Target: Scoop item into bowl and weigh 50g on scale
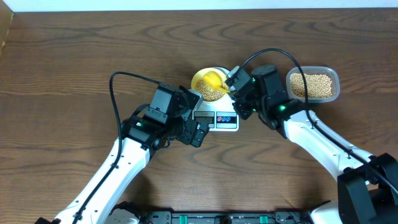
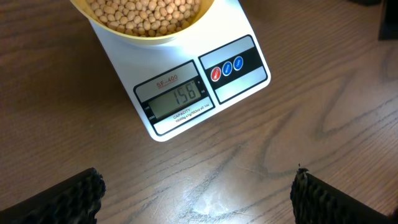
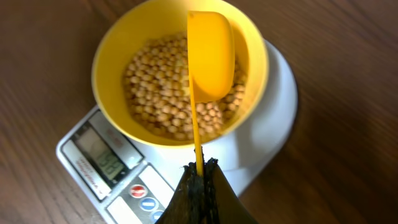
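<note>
Beans: tan, round, piled in the pale yellow bowl, on the round platform of the scale; more of them in a clear tub at 3 o'clock from the bowl, seen from overhead.
Surface: dark brown wood-grain table; pale strip along the far edge at 12 o'clock in the overhead view.
Scale face: white, flat on the table; grey display with digits that look like 158; red and blue buttons just beside it at 3 o'clock.
Right gripper: clamped tight on the thin handle of a yellow scoop; scoop cup turned on its side over the 3 o'clock half of the bowl, above the beans; contact with them unclear.
Left gripper: spread wide, holding nothing, touching nothing; well above bare table.
Beans from the right gripper: at 12 o'clock in the right wrist view, near, just past the handle.
Beans from the left gripper: at 12 o'clock in the left wrist view, beyond the display, well apart.
Overhead layout: right gripper at 3 o'clock of the bowl; left gripper at about 8 o'clock of the scale.
</note>
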